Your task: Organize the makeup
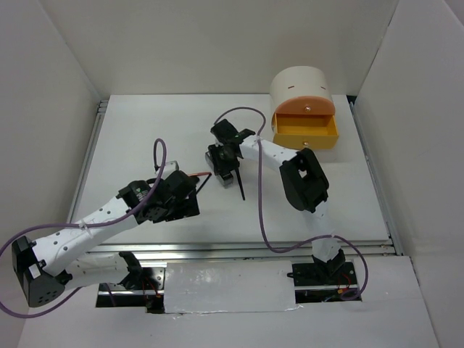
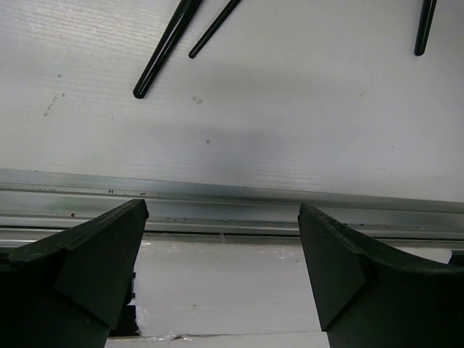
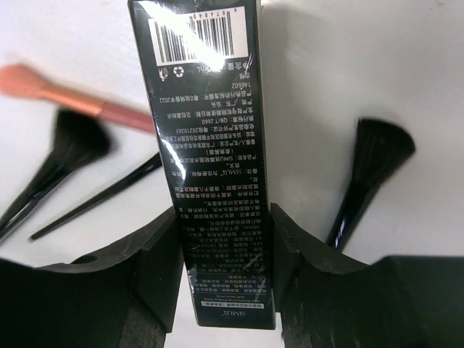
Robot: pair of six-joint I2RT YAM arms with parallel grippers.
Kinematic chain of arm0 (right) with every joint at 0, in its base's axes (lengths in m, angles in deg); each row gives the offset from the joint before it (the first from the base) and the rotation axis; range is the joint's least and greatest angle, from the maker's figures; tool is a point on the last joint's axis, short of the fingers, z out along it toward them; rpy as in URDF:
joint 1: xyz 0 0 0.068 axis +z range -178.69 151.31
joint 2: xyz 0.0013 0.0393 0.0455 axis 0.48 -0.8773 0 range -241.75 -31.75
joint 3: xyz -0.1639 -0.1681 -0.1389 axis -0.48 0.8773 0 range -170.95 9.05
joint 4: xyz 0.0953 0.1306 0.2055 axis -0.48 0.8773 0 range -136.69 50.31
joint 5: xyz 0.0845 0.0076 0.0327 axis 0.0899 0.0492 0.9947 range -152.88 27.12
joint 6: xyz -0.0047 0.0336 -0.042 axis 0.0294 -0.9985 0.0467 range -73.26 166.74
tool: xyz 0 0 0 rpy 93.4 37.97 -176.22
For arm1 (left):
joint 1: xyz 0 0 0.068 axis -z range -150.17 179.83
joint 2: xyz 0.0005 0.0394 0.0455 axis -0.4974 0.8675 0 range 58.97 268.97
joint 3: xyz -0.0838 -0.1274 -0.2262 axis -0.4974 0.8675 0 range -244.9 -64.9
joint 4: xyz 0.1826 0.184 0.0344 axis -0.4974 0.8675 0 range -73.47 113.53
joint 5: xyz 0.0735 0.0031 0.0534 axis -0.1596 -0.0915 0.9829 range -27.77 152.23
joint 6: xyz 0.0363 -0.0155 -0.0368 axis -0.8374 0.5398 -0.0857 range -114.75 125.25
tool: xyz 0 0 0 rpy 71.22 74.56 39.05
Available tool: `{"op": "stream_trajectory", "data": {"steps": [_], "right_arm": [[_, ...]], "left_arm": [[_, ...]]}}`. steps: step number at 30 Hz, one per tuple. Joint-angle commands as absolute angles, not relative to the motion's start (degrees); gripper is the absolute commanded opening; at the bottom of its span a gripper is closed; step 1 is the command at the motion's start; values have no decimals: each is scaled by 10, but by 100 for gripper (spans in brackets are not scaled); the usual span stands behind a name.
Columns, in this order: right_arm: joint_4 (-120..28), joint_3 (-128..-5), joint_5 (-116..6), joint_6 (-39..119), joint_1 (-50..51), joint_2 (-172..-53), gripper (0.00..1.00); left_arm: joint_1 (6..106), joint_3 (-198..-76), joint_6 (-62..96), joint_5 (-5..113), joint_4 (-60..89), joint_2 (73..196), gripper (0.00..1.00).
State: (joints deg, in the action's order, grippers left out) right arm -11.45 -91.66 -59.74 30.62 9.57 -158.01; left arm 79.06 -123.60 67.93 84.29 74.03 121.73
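Observation:
My right gripper (image 3: 225, 246) is shut on a dark grey rectangular tube (image 3: 210, 145) with a barcode label, held above the table. In the top view this gripper (image 1: 223, 156) is at the table's middle. Under it lie a coral-pink brush (image 3: 65, 94), a black fan brush (image 3: 65, 156), a thin black stick (image 3: 101, 196) and another black brush (image 3: 366, 174). My left gripper (image 2: 221, 254) is open and empty near the front rail, and it also shows in the top view (image 1: 190, 192). Black brush handles (image 2: 163, 51) lie beyond it. The mint-green stick is out of view.
A cream round-topped box (image 1: 301, 90) stands at the back right, with its yellow drawer (image 1: 306, 132) pulled open under the orange front. An aluminium rail (image 2: 232, 203) runs along the table's near edge. White walls close in the sides.

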Motion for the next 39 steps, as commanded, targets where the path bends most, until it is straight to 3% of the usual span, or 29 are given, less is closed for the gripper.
{"op": "stream_trajectory", "data": {"steps": [1, 6, 10, 12, 15, 17, 24, 34, 39], "right_arm": [[-154, -917, -585, 285, 99, -1456, 34], [-204, -886, -545, 211, 53, -1336, 32], [-294, -794, -527, 120, -19, -1237, 32], [-356, -726, -570, 55, -58, -1165, 31], [-410, -652, -683, -23, -98, -1082, 15], [-426, -633, -711, -66, -129, -1055, 15], [-373, -629, -790, -215, -209, -1069, 17], [-302, -668, -846, -331, -234, -1139, 23], [-304, -665, -839, -353, -235, -1161, 32]], "left_arm": [[789, -1237, 662, 842, 746, 1208, 99], [789, -1233, 655, 835, 734, 1210, 99], [790, -1228, 653, 830, 728, 1207, 99], [790, -1226, 654, 831, 727, 1202, 100], [790, -1220, 654, 833, 722, 1194, 99], [790, -1217, 652, 829, 717, 1192, 100], [790, -1236, 640, 827, 714, 1206, 99], [790, -1242, 638, 828, 719, 1199, 99], [790, -1240, 643, 829, 721, 1196, 99]]}}
